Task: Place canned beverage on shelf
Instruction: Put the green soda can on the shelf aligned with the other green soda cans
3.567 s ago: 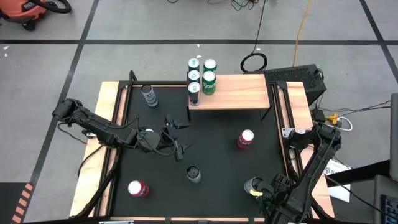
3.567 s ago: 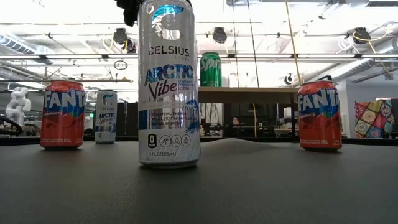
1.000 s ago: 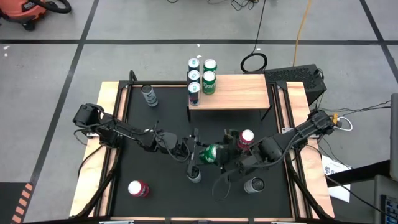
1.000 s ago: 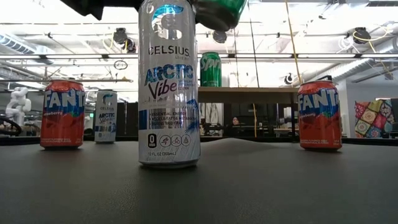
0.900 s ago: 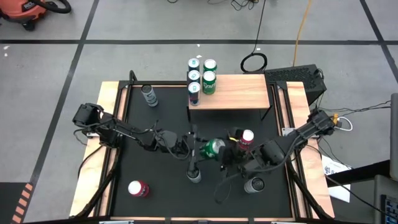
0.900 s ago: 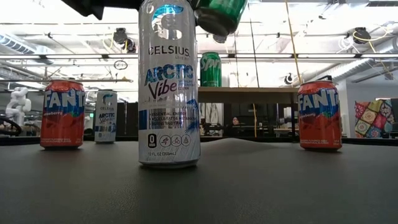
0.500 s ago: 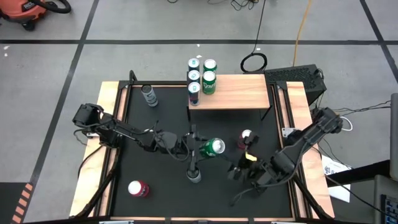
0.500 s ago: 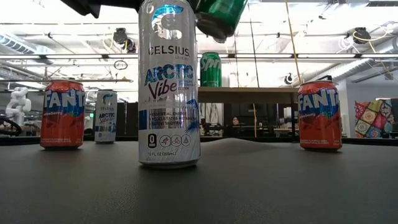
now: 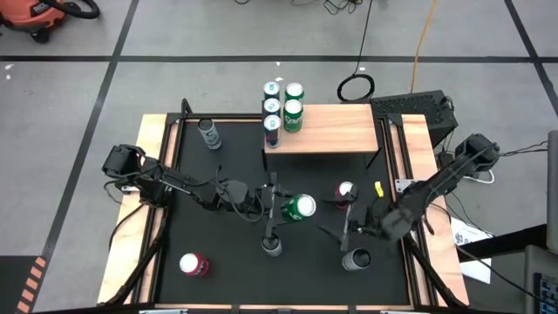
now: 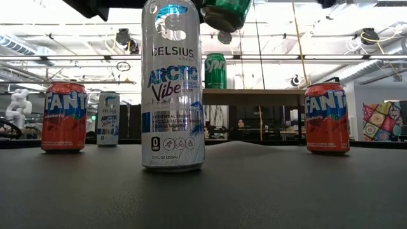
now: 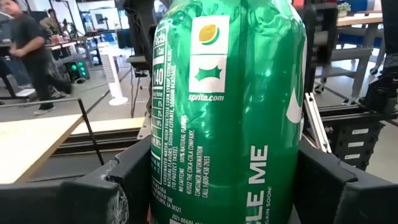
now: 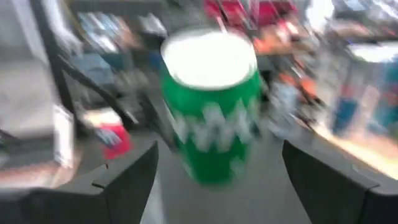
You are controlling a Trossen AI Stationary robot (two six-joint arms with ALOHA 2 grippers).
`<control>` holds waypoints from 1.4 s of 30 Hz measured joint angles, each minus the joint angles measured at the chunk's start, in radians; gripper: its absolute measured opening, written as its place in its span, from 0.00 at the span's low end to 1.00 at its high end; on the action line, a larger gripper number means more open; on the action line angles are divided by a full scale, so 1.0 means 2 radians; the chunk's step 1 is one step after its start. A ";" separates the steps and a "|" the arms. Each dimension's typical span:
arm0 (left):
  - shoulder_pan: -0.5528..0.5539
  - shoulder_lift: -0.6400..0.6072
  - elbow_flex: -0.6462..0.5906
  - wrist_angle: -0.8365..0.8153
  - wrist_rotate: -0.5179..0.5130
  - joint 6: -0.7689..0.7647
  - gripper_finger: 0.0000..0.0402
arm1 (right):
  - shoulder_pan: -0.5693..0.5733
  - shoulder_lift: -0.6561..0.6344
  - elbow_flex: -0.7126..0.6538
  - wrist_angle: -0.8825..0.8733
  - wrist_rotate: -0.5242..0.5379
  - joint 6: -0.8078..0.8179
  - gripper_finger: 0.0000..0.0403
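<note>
A green can [image 9: 300,208] is pinched between the fingers of the left gripper [image 9: 281,209] and held in the air mid-table, above a silver can [image 9: 272,245], well short of the shelf [image 9: 336,131]. The right gripper [image 9: 342,231] is seen nearby with fingers spread and empty. The can should be brought upright and carried to the bare board beside the cans already at the shelf's left end [image 9: 292,115], then set flat before the grip is loosened.

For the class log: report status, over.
Left gripper shut on green Sprite can, mid-table, off the mat. Right gripper open, nearby. Shelf has room.
</note>
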 joint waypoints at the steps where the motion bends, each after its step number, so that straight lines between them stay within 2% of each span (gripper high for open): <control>1: 0.000 0.000 0.000 0.000 0.001 0.000 0.69 | -0.004 0.000 -0.018 0.058 -0.014 -0.027 0.83; 4: 0.000 0.002 0.000 0.005 0.001 -0.001 0.69 | -0.026 0.004 -0.047 0.155 -0.050 -0.066 0.83; 11: 0.000 0.003 0.000 0.003 -0.011 -0.002 0.69 | -0.071 0.043 -0.034 0.160 -0.122 -0.068 0.83; 21: -0.001 0.003 0.000 0.002 -0.015 -0.014 0.69 | -0.094 0.082 0.003 0.160 -0.137 -0.083 0.82; 29: -0.001 0.003 0.000 0.002 -0.018 -0.019 0.69 | -0.108 0.082 0.007 0.160 -0.158 -0.073 0.72; 35: -0.001 0.003 0.000 -0.011 -0.023 -0.017 0.80 | -0.113 0.082 0.007 0.153 -0.164 -0.065 0.71; 42: 0.000 -0.020 0.000 -0.083 -0.085 -0.010 0.85 | -0.123 0.057 0.008 0.098 -0.137 -0.064 0.71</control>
